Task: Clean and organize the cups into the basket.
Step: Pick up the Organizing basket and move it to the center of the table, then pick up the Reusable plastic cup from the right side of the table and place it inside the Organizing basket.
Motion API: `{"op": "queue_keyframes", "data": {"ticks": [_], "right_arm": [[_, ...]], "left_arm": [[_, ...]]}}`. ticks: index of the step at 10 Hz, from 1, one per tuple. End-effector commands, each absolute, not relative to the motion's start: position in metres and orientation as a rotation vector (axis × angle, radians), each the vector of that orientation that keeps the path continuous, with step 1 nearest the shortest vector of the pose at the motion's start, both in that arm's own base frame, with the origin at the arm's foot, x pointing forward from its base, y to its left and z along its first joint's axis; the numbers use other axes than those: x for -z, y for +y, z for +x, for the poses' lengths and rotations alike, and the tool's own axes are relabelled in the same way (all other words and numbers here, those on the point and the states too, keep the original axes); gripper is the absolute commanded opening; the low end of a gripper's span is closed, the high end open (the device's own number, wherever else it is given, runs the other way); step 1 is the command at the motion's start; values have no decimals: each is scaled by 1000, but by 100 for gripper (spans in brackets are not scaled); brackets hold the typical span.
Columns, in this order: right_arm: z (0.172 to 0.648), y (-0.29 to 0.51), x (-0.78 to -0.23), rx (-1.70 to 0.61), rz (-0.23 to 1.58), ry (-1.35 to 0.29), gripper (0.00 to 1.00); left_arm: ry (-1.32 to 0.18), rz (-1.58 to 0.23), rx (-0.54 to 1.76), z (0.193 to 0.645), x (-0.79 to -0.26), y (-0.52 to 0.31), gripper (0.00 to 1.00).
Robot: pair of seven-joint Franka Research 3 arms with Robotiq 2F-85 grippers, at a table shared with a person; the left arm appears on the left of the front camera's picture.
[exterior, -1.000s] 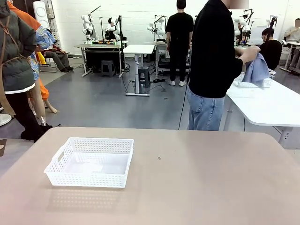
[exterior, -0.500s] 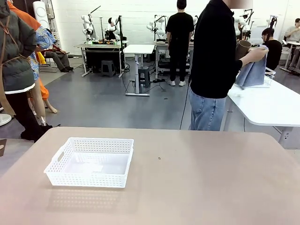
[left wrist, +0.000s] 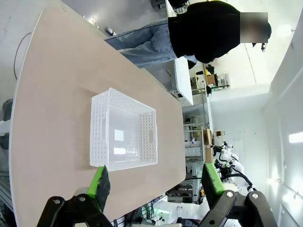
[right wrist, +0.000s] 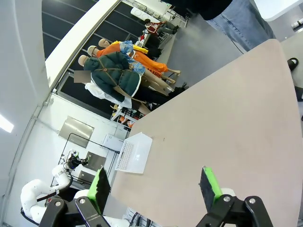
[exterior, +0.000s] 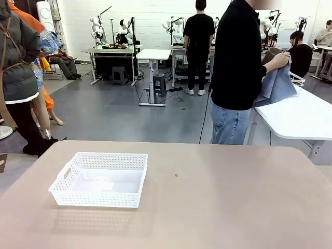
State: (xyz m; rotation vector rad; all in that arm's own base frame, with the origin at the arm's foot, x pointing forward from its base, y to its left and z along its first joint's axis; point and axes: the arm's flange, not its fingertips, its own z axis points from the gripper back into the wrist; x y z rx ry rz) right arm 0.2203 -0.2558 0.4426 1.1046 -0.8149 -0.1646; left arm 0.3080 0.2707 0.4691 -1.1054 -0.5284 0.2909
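The white perforated basket (exterior: 96,198) stands with nothing in it on the left part of the tan table (exterior: 218,207). Behind the far edge a person in a black top holds a tan cup (exterior: 270,53) in a blue cloth (exterior: 277,83) over the white side table. In the left wrist view my left gripper (left wrist: 156,182) hangs open high, short of the basket (left wrist: 98,137), nothing between its green pads. In the right wrist view my right gripper (right wrist: 155,184) is open too, above the bare table, with the basket (right wrist: 124,156) far off.
A white side table (exterior: 301,116) with a wire basket (exterior: 296,80) stands at the back right, beside the person. The tan table (right wrist: 227,118) is bare apart from the basket. Other people and benches are farther back.
The person has brought the cloth up around a tan cup and shifted it slightly right. The basket has stayed put and both grippers are still open.
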Motion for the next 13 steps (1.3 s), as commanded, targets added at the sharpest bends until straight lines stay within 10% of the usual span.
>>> {"op": "queue_keyframes", "data": {"ticks": [1, 13], "right_arm": [[223, -257, -443, 164, 1119, -836, 100], [223, -257, -443, 164, 1119, -836, 100]], "left_arm": [[-532, -1110, -292, 307, -470, 272, 100], [-532, -1110, -292, 307, -470, 272, 100]]}}
